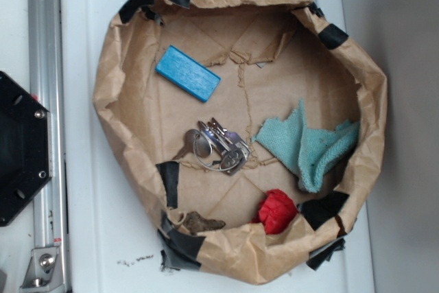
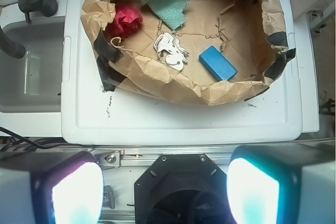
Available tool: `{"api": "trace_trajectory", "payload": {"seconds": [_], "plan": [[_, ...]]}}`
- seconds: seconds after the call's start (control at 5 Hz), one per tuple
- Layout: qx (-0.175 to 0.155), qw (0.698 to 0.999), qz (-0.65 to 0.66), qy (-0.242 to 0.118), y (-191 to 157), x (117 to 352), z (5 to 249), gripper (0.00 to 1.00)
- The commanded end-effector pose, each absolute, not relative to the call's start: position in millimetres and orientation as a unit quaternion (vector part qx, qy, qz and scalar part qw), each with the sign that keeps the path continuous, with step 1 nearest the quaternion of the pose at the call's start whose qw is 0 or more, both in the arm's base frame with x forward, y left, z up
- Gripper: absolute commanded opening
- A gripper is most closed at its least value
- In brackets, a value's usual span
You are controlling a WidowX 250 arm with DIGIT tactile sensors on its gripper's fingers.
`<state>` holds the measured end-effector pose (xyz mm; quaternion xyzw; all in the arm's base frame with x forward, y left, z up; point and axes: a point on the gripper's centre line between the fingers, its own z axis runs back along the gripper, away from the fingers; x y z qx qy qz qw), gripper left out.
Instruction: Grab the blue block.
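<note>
— Where is the flat bright-blue wooden block (image 1: 187,73)?

— On the floor of the crumpled brown paper basin (image 1: 140,111), near its taped rim, apart from the bunch of metal keys (image 1: 218,147). The teal terry cloth (image 1: 310,147) and red crumpled wad (image 1: 277,211) lie farther off.

— And your claw (image 2: 165,191)?

— Released, fingers (image 2: 76,192) spread wide, held above the white table (image 2: 178,116), well clear of the block, grasping nothing.

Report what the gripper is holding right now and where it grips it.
Nothing. The gripper is open and empty, its fingers wide apart, far from the blue block, which lies untouched in the paper basket.
</note>
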<state>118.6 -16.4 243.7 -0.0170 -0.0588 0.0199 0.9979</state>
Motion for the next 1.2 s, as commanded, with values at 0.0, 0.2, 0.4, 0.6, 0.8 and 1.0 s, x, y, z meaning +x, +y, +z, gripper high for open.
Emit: {"api": "trace_trajectory", "payload": {"seconds": [0.0,0.2,0.4,0.6,0.8,1.0], "plan": [[-0.017,0.998,0.02,-0.059,-16,119,244,1.0],[0.057,0.997,0.015,-0.049,-5,169,209,1.0],[0.023,0.998,-0.038,-0.043,13,219,179,1.0],[0.004,0.993,-0.108,-0.041,15,236,150,1.0],[0.013,0.99,-0.14,-0.001,27,237,120,1.0],[0.031,0.98,-0.193,0.029,28,229,92,1.0]]}}
